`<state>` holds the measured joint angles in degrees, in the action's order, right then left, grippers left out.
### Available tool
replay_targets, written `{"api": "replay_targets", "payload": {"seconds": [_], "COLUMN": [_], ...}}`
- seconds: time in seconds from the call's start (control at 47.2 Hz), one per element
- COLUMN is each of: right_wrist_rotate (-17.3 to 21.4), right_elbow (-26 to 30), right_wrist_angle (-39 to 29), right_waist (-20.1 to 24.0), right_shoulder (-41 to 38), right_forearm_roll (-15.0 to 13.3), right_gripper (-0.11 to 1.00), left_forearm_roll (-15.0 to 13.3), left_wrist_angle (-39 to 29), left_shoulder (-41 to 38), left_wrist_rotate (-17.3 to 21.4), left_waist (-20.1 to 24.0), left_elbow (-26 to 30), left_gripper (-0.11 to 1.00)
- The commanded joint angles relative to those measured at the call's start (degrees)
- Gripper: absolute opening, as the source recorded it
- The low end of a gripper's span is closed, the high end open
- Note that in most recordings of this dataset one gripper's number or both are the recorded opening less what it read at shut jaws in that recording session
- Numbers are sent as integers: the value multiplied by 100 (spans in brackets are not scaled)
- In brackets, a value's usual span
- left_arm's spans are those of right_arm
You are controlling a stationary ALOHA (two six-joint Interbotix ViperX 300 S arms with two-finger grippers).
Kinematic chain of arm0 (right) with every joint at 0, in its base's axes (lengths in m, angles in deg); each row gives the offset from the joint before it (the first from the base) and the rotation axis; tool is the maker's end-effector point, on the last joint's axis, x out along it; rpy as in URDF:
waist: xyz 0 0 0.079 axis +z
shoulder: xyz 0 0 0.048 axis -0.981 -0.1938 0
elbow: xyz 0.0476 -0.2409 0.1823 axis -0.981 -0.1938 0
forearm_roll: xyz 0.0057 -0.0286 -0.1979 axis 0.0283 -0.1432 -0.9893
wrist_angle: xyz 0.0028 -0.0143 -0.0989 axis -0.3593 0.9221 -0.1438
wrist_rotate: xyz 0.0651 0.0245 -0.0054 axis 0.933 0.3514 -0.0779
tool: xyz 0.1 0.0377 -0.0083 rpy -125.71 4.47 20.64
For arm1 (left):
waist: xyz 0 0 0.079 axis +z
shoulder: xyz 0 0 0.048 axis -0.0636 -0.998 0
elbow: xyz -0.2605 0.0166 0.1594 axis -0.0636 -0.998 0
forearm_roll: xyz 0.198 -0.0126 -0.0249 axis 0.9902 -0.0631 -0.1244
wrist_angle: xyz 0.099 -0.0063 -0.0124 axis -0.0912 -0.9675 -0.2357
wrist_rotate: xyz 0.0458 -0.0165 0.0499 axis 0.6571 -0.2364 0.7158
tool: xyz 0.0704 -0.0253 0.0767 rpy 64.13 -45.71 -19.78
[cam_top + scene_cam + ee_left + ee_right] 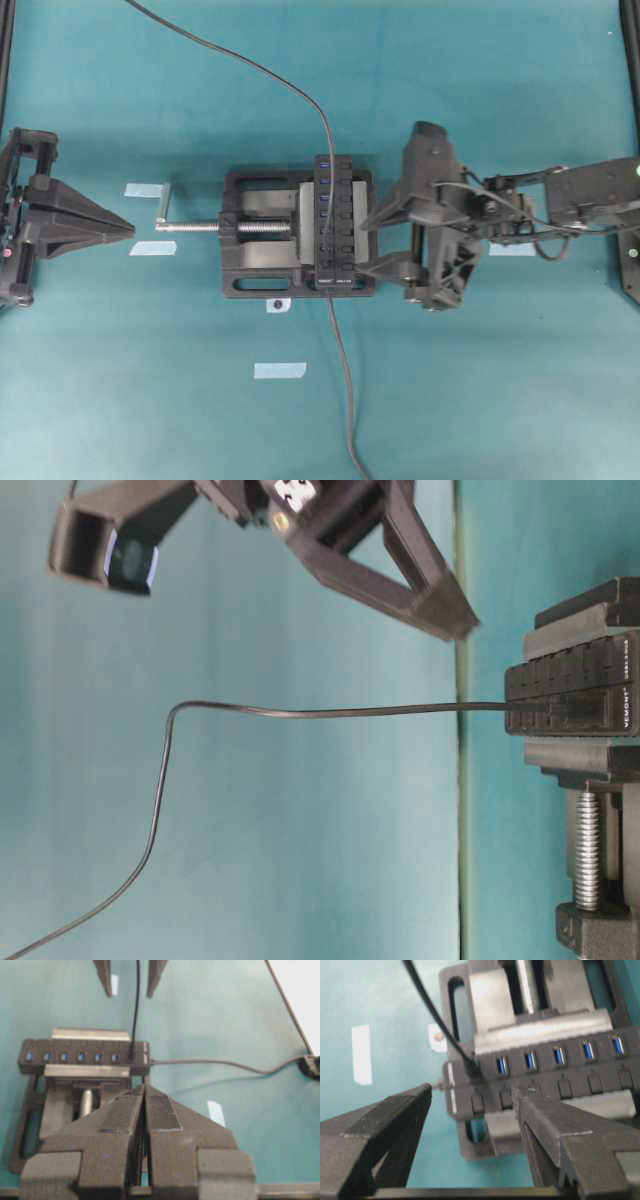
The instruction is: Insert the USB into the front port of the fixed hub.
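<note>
The fixed hub [338, 215] is a narrow black bar with blue ports, clamped in a vise. The USB [471, 1069] sits in the end port nearest the hub's front end, and its thin dark cable [330, 712] rises straight off the hub [570, 695]. From the left wrist the same plug [132, 1054] shows in the rightmost port. My right gripper [471, 1090] is open just above the hub's button row, holding nothing and clear of the plug. My left gripper [125, 228] is shut and empty, far left of the vise.
The black vise [255, 235] with a silver screw and handle holds the hub. The hub's own cable [345, 400] runs toward the table's front edge. Pale tape strips [148, 190] [279, 370] lie on the teal mat.
</note>
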<state>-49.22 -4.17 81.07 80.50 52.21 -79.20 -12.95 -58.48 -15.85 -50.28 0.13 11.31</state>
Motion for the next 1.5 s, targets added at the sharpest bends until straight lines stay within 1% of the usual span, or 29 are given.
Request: {"api": "replay_targets", "payload": {"seconds": [0.0, 0.36, 0.614, 0.784, 1.482], "right_wrist_rotate": [44, 62, 62, 62, 88], "right_elbow": [-26, -439, -694, -791, -765], "right_wrist_angle": [149, 615, 642, 633, 545], "right_waist": [18, 0, -79, -114, -44], "right_shoulder": [220, 598, 1011, 1143, 1081], "right_forearm_roll": [-9, 0, 9, 9, 26], "right_gripper": [73, 73, 73, 73, 72], "left_forearm_roll": [9, 9, 9, 9, 9], "left_wrist_angle": [35, 35, 35, 35, 35], "left_shoulder": [-9, -9, -9, -18, -18], "left_wrist_rotate": [-9, -9, -18, -18, -18], "left_waist": [-9, -9, -9, -9, -9], "left_elbow": [53, 44, 26, 26, 35], "left_gripper": [0, 0, 0, 0, 0]}}
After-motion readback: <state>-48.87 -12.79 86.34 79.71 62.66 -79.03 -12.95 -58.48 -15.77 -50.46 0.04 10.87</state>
